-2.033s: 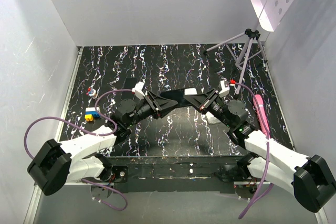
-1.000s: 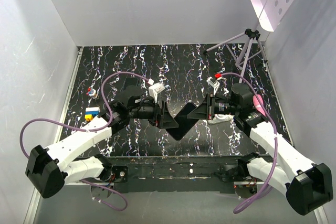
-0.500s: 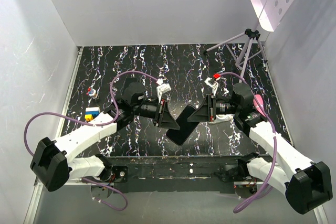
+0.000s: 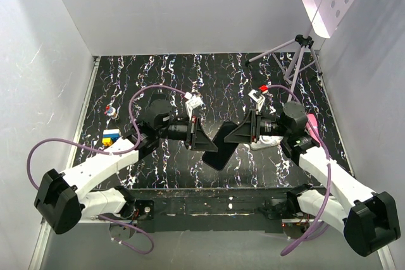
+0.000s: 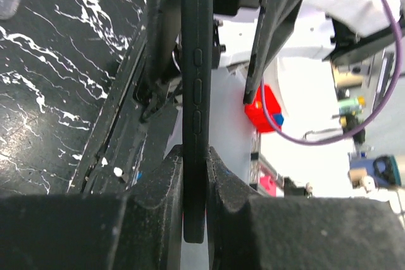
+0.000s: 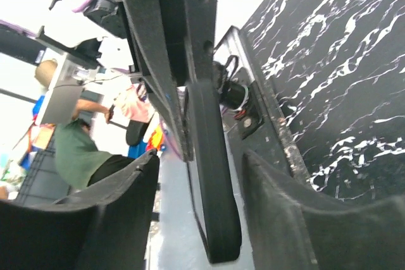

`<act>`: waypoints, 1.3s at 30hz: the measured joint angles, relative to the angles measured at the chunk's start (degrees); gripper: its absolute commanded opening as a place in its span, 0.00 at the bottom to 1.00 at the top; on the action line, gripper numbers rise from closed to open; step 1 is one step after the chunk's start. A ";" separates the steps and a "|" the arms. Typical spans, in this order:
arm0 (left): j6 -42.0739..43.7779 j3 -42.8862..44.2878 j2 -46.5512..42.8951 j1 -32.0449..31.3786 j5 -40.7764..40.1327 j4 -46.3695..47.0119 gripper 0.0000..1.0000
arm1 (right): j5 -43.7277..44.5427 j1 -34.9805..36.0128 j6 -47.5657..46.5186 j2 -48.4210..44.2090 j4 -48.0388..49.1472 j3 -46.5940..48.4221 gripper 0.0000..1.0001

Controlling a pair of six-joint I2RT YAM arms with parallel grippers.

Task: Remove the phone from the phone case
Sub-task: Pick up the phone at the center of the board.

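Your left end effector (image 4: pixel 201 138) is pinched tight on one short end of the phone case (image 4: pixel 219 150). In the left wrist view its pads (image 5: pixel 169 175) press both flat faces of the thin black shell. That is the only grip you have. Over on the right, your right end effector (image 4: pixel 238 134) stands apart around the other end, and its wrist view shows daylight on each side of the phone case (image 6: pixel 212 194).

The risks as I judge them:
- With one narrow pinch near the end, the case can pivot or slide out and fall onto the surface (image 4: pixel 158 80).
- If the left pads squeeze the phone through the shell, pulling from the right will not free the phone. It will drag the whole case along.
- If you close the right fingers on the shell's rim instead of the phone, both arms will only be tugging on the case.

I cannot tell the phone from the case in any view. No red rim shows, so treat it as seated inside.

The case hangs between the two end effectors, above the surface near its front edge. From above, its long axis runs diagonally: the far end points up and right towards the right end effector, the near end down towards the arm bases. The left wrist view sees it edge-on, with the side buttons facing that camera.
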 measured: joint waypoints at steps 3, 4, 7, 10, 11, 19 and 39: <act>-5.42 -2.47 -2.08 0.17 -4.04 4.57 0.00 | 3.04 0.46 5.75 0.02 9.07 -3.89 0.63; -6.82 -3.06 -2.62 0.20 -4.92 5.73 0.00 | 4.13 0.63 7.67 0.02 11.72 -5.25 0.61; -11.43 -4.26 -3.76 0.44 -7.37 9.86 0.00 | 7.52 1.29 11.37 0.07 14.93 -6.73 0.54; -14.84 -4.55 -3.76 0.48 -8.55 13.33 0.00 | 10.29 2.56 12.04 0.17 13.53 -5.33 0.50; -15.85 -4.76 -3.72 0.55 -8.72 14.43 0.00 | 10.95 3.23 11.82 0.37 12.52 -4.28 0.42; -19.50 -5.57 -3.30 0.96 -8.52 18.60 0.00 | 13.79 6.29 17.57 1.81 21.00 -4.66 0.01; -8.35 -1.70 -16.11 2.03 -17.53 -4.66 0.70 | 16.33 5.33 27.58 8.04 35.67 -8.83 0.01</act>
